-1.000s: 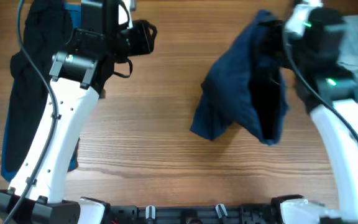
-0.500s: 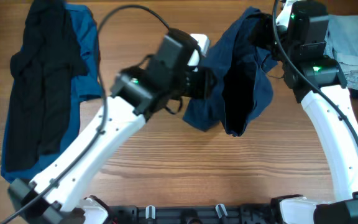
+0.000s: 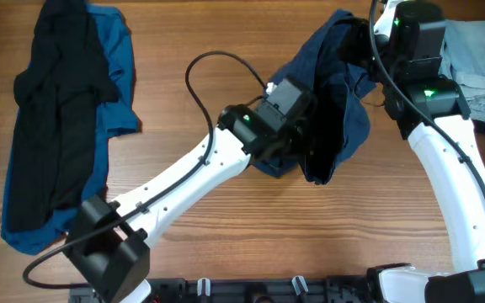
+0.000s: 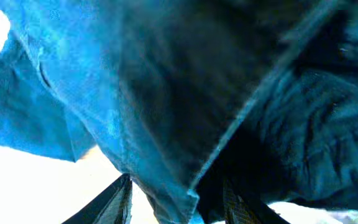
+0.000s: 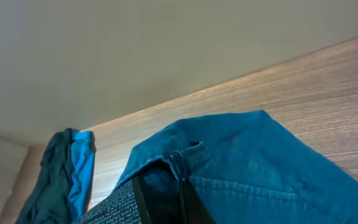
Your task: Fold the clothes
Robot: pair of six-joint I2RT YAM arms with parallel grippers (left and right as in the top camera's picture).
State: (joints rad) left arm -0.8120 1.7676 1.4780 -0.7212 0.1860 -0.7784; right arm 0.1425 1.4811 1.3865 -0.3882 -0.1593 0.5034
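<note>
The left arm [image 3: 175, 181] starts at the near left corner of the bench [image 3: 343, 244] and reaches to the middle; its left pincer [image 4: 176, 198] is pushed right up against the dark blue shorts [image 3: 331, 93]; its two fingers [image 4: 118, 198] stand wide apart, with a folded edge of the cloth between them; I cannot tell if they touch it. The shorts are a little right of the middle, closer to the far edge; they are all bunched up; the bottom end hangs above the wood and the top end is lifted. The right arm [image 3: 445, 168] comes up from the near right corner; the right pincer [image 3: 360, 44] is closed on the top of the shorts and holds them up. Along the left edge, black clothes [image 3: 57, 126] lie on top of bright blue clothes [image 3: 118, 59], up to the far left corner. In the far right corner sits crumpled pale jeans cloth [image 3: 478, 63], just beside the right arm.
</note>
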